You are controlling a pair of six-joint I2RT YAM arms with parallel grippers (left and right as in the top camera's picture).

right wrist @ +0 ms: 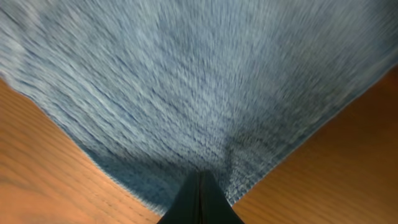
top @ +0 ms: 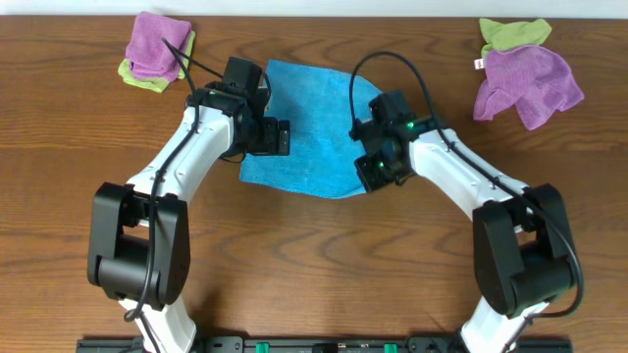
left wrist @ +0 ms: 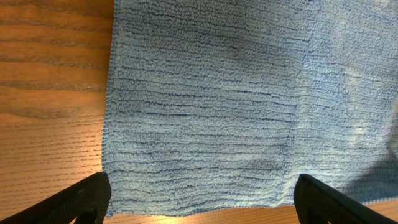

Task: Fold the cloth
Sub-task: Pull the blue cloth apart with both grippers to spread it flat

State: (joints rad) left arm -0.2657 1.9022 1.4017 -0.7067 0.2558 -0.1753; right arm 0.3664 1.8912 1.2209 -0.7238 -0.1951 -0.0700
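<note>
1. Two claws are at the blue cloth [top: 304, 123], which lies mid-tabletop [top: 314, 265] between the arms, spread mostly flat.
2. Right claw [top: 373, 172]: closed on the cloth's near right corner. Its wrist view shows the fingers [right wrist: 200, 199] pressed together with fabric fanning away from them. I judge this a pinch taken so that the corner can be carried over for the fold.
3. Left claw [top: 278, 137]: open. Its wrist view shows the fingers [left wrist: 78, 199] wide apart over the cloth's near left corner, with nothing between them. It looks positioned to take the matching corner so that both sides lift evenly.
4. The far-left rag heap [top: 157, 49] and far-right rag heap [top: 525, 74], purple and green, sit well apart from the work and appear to have no part in this fold.
5. Limits: the right wrist view is blurred, so how much fabric is pinched cannot be told. From overhead, the right claw covers the corner it attends. The left fingertips are in view, but whether they touch the cloth cannot be told.
</note>
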